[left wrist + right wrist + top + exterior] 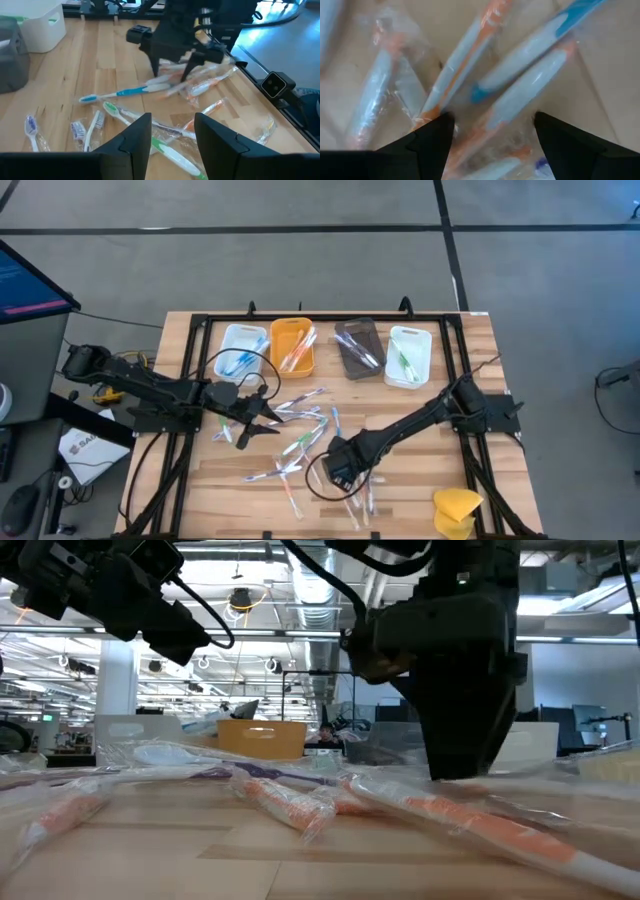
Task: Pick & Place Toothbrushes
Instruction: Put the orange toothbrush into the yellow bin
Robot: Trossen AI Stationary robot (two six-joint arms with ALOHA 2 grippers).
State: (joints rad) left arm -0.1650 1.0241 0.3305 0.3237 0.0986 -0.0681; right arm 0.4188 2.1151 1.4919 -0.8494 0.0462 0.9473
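Several toothbrushes, most in clear wrappers, lie scattered flat on the middle of the wooden table. My right gripper points straight down, low over a cluster near the front edge. It is open, and its fingers stand on either side of a wrapped white-and-orange toothbrush, which lies beside a blue-and-white one. My left gripper hovers open left of centre, above the table, with nothing between its fingers. Ahead of it lie a blue toothbrush and a green one.
Along the far edge stand a white tray with blue brushes, an orange tray, a brown tray and a white tray with green brushes. A yellow sponge-like lump sits at the front right corner. A black frame borders the table.
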